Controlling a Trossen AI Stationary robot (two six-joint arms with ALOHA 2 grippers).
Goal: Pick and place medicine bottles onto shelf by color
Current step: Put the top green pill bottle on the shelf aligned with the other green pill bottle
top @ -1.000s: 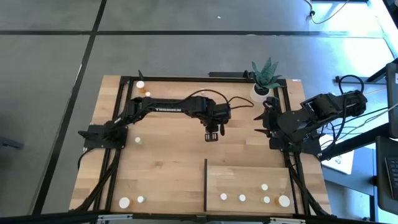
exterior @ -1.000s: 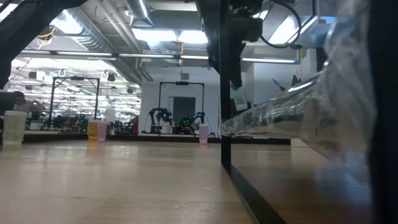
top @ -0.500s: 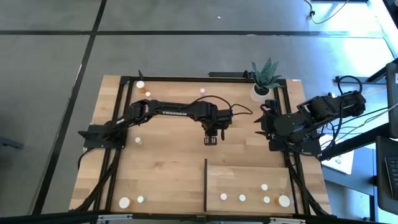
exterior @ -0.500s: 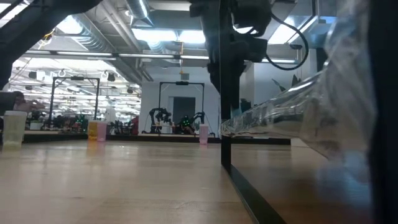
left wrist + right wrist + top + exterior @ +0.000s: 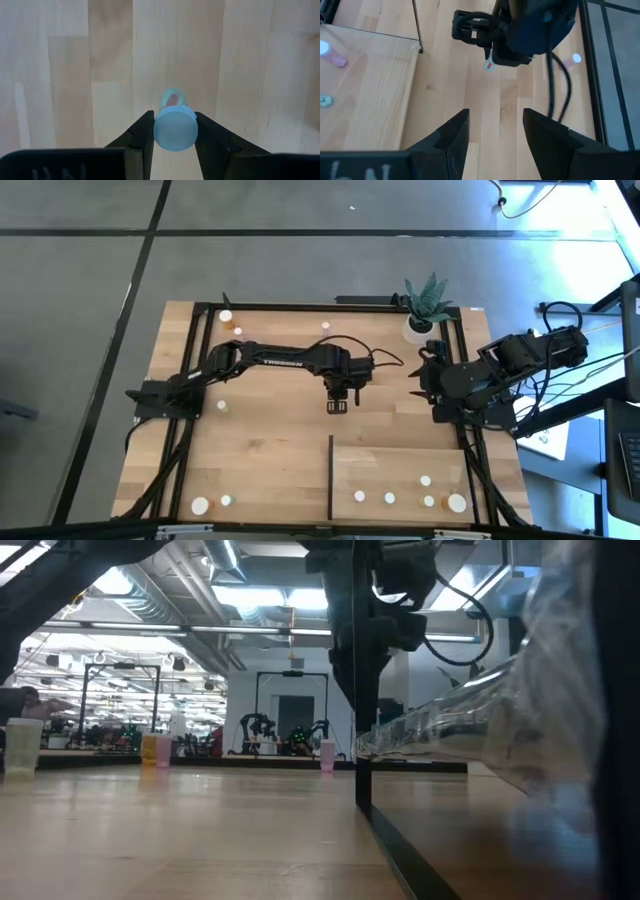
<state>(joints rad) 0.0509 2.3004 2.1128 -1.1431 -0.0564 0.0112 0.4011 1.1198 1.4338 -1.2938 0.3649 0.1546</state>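
Medicine bottle point(image 5: 174, 124), a small one with a pale green body and a white cap, sits clamped between the fingers point(image 5: 141, 134) of the left gripper point(image 5: 339, 402), which are closed partway onto its cap. In the left wrist view the bottle hangs cap-toward-the-camera over bare planks of the tabletop point(image 5: 270, 430). Taking the shelf point(image 5: 400, 470) as the landmark, this gripper hovers above the table just off the shelf's far edge, near the end of its thin dark upright edge point(image 5: 330, 478), with the left arm stretched out across the table to reach that spot. The right wrist view shows the same gripper from farther off, the pale green bottle point(image 5: 490, 64) poking down from it.

The right gripper point(image 5: 424, 380) waits off the shelf's far right corner, beside the potted plant point(image 5: 426, 305); its fingers point(image 5: 455, 132) stand apart with nothing between them.

On the shelf stand five bottles point(image 5: 425, 480) along its near half, the largest white cap point(image 5: 457, 503) at the near right corner. Left of the shelf, near the table's front edge, are two more white-capped bottles point(image 5: 201, 505). One small bottle point(image 5: 222, 406) stands well left of the shelf by the left arm's base, and a few others point(image 5: 226, 316) sit along the far edge of the table, well apart from the shelf.
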